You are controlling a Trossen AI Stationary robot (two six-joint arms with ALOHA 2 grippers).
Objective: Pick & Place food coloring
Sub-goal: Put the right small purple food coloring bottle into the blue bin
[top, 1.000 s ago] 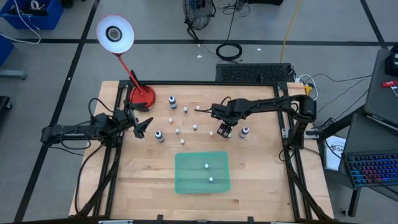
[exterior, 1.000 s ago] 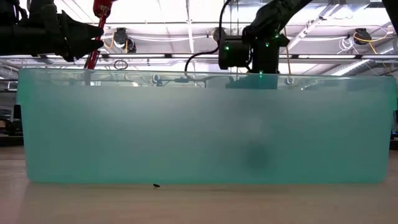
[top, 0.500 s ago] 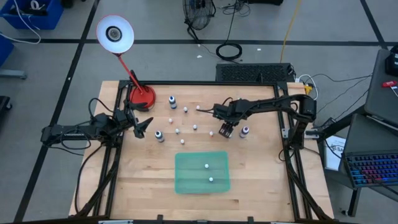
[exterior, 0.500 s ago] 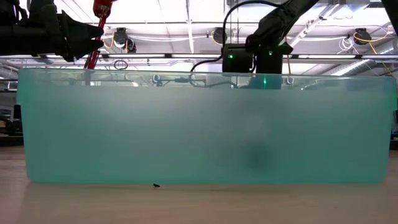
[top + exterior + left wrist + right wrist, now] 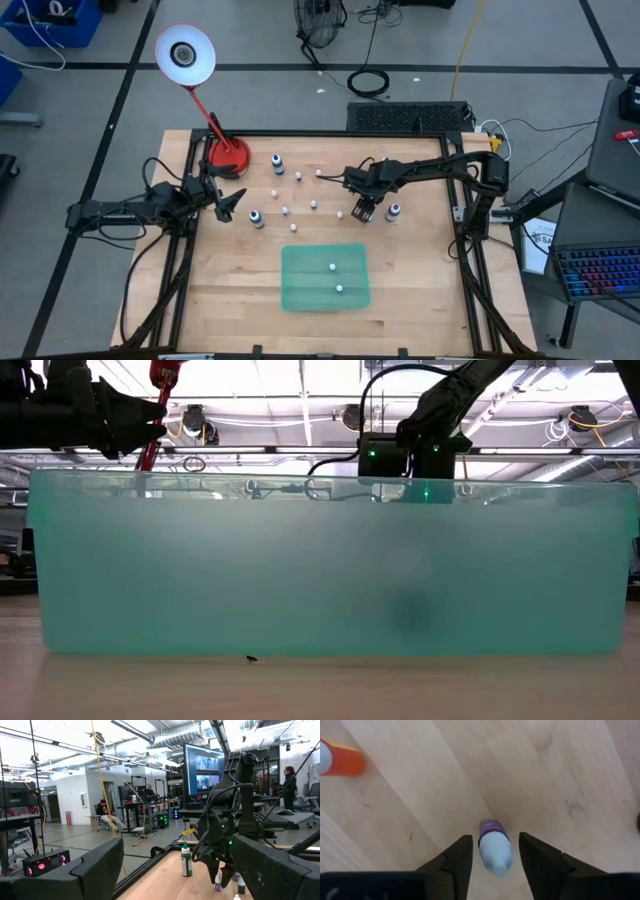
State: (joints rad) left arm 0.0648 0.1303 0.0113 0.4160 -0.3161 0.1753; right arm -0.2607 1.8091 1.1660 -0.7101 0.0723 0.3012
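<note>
Right wrist view: bottle (image 5: 495,847) between end effector (image 5: 495,857) fingers

The light wooden table (image 5: 240,300) carries a translucent green plastic bin (image 5: 325,277) holding two white-capped bottles (image 5: 332,267). The right gripper (image 5: 362,211) is positioned over the table's centre, beside a dark-bodied, white-capped bottle (image 5: 394,211). The left gripper (image 5: 232,203) hovers near the red lamp base (image 5: 228,154).

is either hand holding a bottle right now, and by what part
Not clearly. The right hand has its fingers on either side of a white-capped purple bottle, with gaps showing at both sides. The left hand is open and empty.
</note>
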